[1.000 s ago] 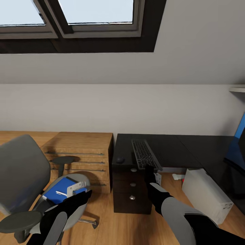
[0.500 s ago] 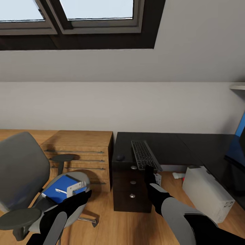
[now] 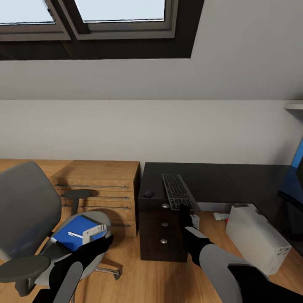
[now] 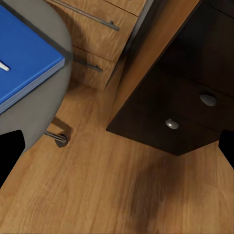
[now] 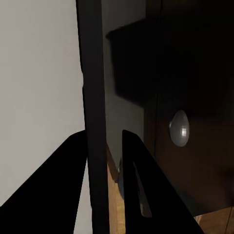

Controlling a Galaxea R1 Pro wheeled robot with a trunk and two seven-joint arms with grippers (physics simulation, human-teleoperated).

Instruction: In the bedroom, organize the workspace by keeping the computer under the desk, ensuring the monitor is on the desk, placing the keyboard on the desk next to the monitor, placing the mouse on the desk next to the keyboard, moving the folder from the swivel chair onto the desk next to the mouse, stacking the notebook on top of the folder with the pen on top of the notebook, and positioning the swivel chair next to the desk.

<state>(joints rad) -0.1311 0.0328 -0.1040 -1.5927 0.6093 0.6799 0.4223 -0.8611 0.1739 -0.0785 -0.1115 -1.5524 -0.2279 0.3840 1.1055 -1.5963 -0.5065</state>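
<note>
The keyboard (image 3: 178, 191) lies on the black desk (image 3: 210, 183), its near end over the front edge. My right gripper (image 3: 184, 209) is shut on that end, and its fingers (image 5: 141, 185) flank the thin dark slab in the right wrist view. The mouse (image 3: 148, 193) sits left of the keyboard. On the swivel chair (image 3: 25, 210) lies the blue folder (image 3: 73, 233) with the white pen (image 3: 75, 235) on it. The pale piece over the folder's corner is part of my left gripper. My left gripper (image 4: 117, 146) hangs open beside the seat. The computer (image 3: 256, 237) stands on the floor, and the monitor (image 3: 292, 189) shows at the right edge.
A light wooden chest (image 3: 101, 189) stands between chair and desk. The desk's black drawers (image 3: 163, 235) carry silver knobs (image 4: 170, 124). Small white items (image 3: 219, 217) lie on the floor under the desk. A sloped ceiling with skylights (image 3: 122, 10) is above.
The whole view has shifted a little, so the camera moved. Against the desk and mouse, the keyboard has slid slightly toward me with my right gripper. The left arm looks unchanged.
</note>
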